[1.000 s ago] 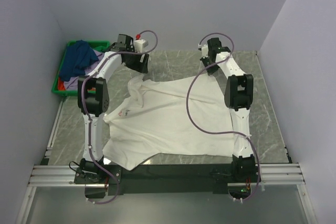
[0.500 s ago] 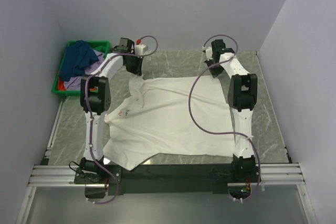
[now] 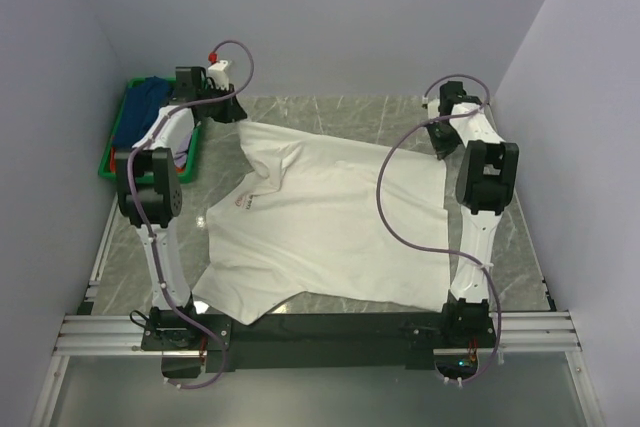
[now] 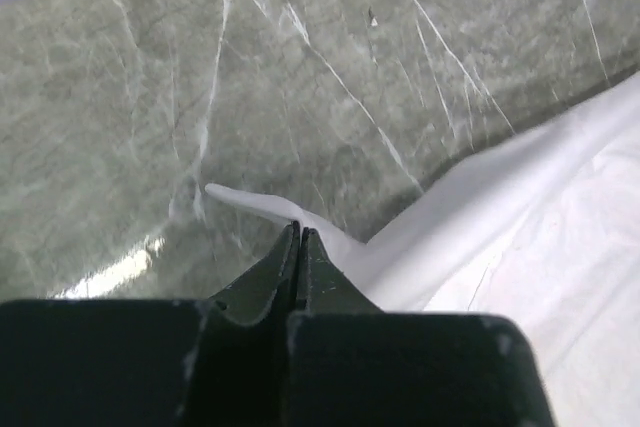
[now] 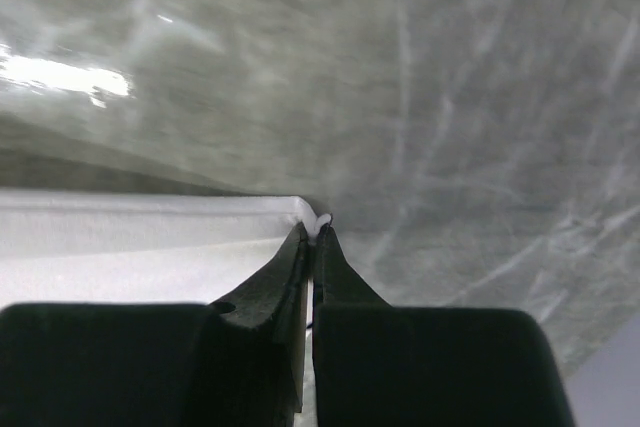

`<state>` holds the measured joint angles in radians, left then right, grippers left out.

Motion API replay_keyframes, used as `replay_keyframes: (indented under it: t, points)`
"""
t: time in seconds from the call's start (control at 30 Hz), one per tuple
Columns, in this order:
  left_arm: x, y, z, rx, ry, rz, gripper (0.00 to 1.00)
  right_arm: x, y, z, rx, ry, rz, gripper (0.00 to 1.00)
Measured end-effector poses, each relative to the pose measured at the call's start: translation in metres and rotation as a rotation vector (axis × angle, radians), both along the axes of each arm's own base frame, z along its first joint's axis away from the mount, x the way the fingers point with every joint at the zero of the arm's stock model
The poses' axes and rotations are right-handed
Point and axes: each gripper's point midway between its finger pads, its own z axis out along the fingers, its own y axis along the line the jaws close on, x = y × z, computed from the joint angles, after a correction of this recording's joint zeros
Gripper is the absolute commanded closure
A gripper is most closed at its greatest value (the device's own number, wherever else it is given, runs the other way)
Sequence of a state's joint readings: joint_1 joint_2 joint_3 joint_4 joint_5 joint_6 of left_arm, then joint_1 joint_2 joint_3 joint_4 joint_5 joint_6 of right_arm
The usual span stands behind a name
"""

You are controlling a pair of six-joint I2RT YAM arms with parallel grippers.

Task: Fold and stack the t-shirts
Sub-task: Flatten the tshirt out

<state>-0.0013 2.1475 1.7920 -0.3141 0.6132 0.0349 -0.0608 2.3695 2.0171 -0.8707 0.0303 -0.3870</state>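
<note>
One t-shirt [image 3: 330, 217], pinched, left fingers [image 4: 289, 250], right fingers [image 5: 300, 245]

A grey-green marbled table [image 3: 350, 112] is stretching out beneath and ahead of the left pincer [image 4: 298, 232], white veins crossing it. Plain pale walls [image 3: 330, 17] are rising beyond both pincers and to their outer sides. Light is glaring off the tabletop up and left of the right pincer [image 5: 312, 227].

Left arm [image 3: 150, 197] reaches far-left, elbow raised, wrist at far end. Left gripper [image 4: 298, 234]: jaws fully together, pinching shirt [image 4: 520, 217] corner at tips. Right arm [image 3: 487, 172] extends forward along right side, elbow raised, wrist tipped down. Right gripper [image 5: 314, 230]: jaws together, nipping shirt corner. Wrists well apart.
</note>
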Motion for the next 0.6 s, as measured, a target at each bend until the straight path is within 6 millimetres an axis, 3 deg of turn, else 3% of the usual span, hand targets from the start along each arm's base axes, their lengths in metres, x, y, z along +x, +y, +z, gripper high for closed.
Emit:
replay_keyframes:
  t: [0.07, 0.13, 0.27, 0.4, 0.53, 0.57, 0.6]
  points:
    - [0.008, 0.000, -0.004, -0.008, -0.005, 0.005, 0.91, -0.004, -0.009, 0.000, -0.003, 0.005, -0.018, 1.00]
    - [0.018, 0.000, -0.021, 0.002, 0.013, 0.014, 0.86, -0.009, -0.014, 0.000, -0.010, 0.016, -0.028, 1.00]
    - [0.029, 0.004, -0.065, 0.040, 0.079, 0.033, 0.89, -0.015, -0.015, -0.001, -0.016, 0.033, -0.029, 1.00]
    - [0.013, 0.011, -0.104, 0.084, 0.195, 0.031, 0.97, -0.024, -0.012, -0.001, -0.009, 0.069, -0.002, 1.00]
    - [-0.001, 0.016, -0.106, 0.116, 0.216, 0.002, 0.99, -0.043, -0.008, -0.002, -0.004, 0.122, 0.044, 1.00]
    - [-0.008, 0.016, -0.107, 0.123, 0.230, -0.008, 0.99, -0.047, -0.008, -0.002, -0.004, 0.132, 0.053, 1.00]
    - [-0.017, 0.016, -0.108, 0.125, 0.247, -0.017, 0.87, -0.052, -0.007, -0.002, -0.001, 0.145, 0.062, 1.00]
